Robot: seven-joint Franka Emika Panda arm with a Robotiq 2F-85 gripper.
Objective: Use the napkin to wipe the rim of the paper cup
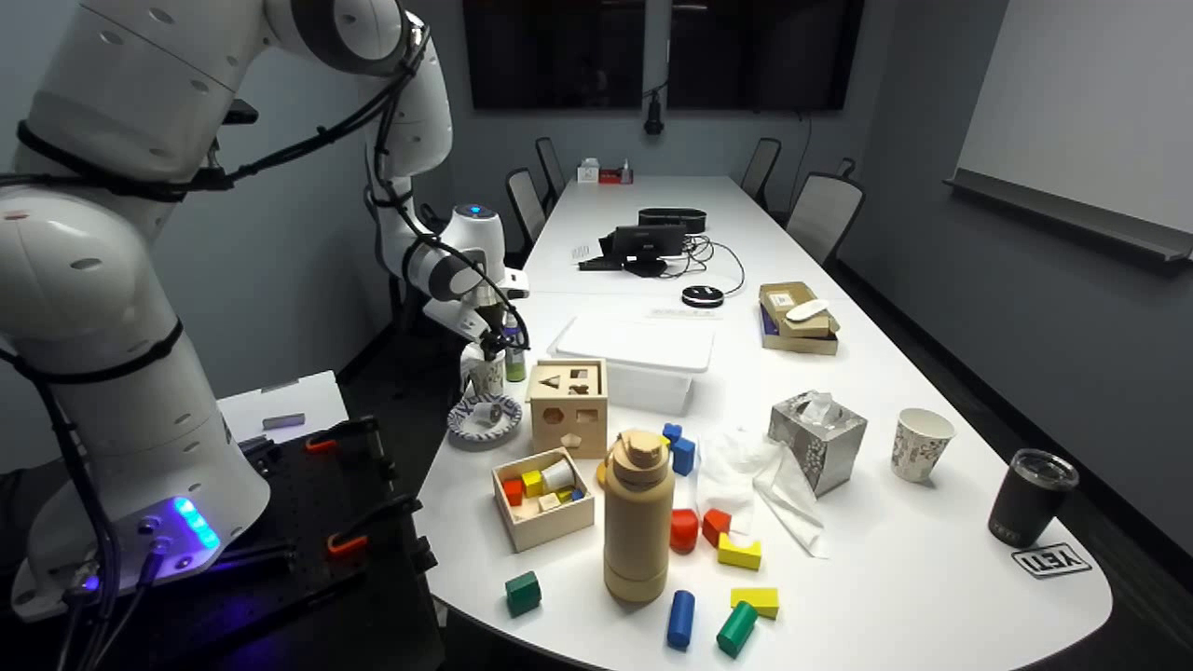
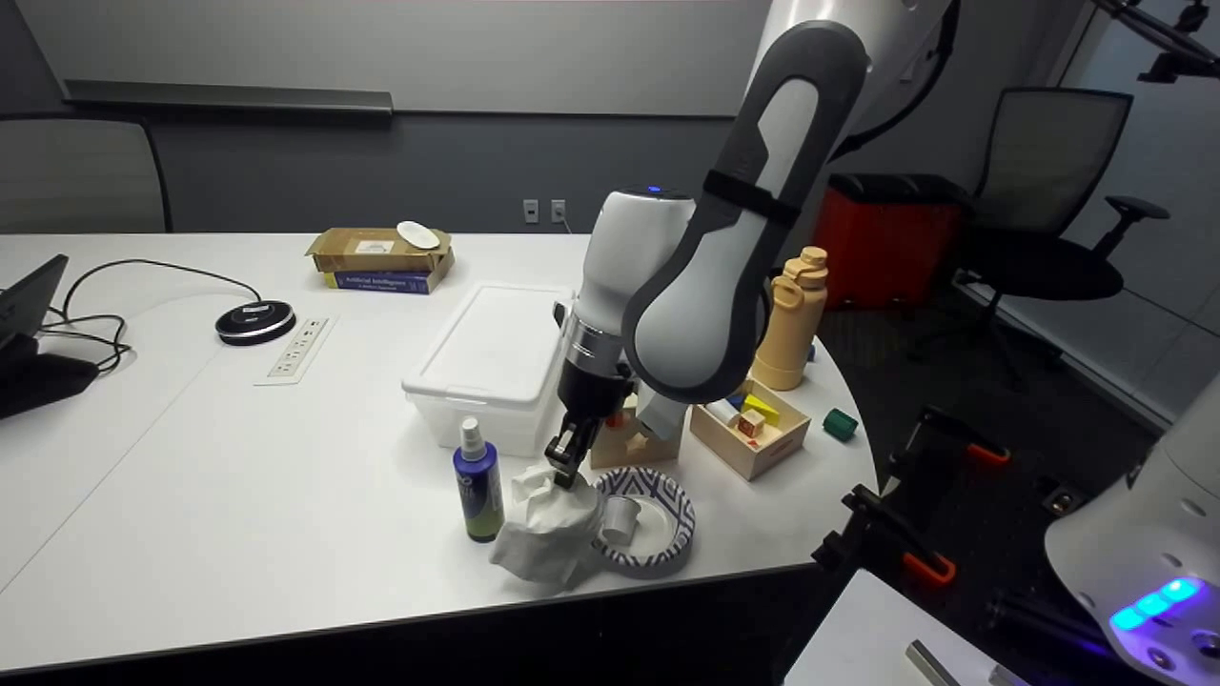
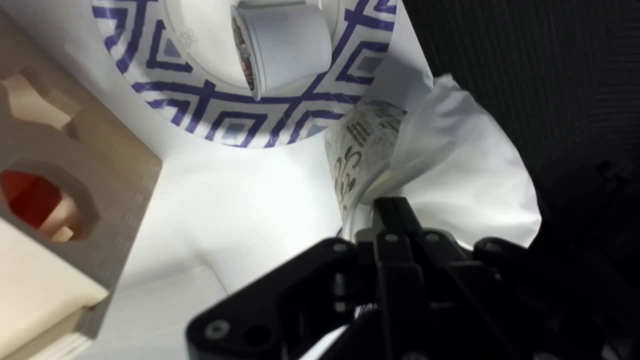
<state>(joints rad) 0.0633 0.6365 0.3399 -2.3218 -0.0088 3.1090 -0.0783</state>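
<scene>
The paper cup (image 3: pixel 357 150), white with a dark leaf pattern, stands near the table's edge; it also shows in an exterior view (image 1: pixel 489 377). The white napkin (image 3: pixel 475 175) drapes over the cup's top and side; in an exterior view the napkin (image 2: pixel 548 534) hides the cup. Most of the cup's rim is covered by the napkin and fingers. My gripper (image 3: pixel 395 205) is shut on the napkin, fingertips together and pointing down at the cup's top; it also shows in both exterior views (image 1: pixel 491 349) (image 2: pixel 564 474). Whether the fingers touch the rim is hidden.
A blue-patterned plate (image 3: pixel 235 122) with a small white pod (image 3: pixel 290 47) stands beside the cup. A spray bottle (image 2: pixel 478 486), a wooden shape box (image 1: pixel 570 419) and a lidded clear bin (image 1: pixel 643 382) are close by. A block tray (image 1: pixel 550 531) and tan bottle (image 1: pixel 639 522) stand farther off.
</scene>
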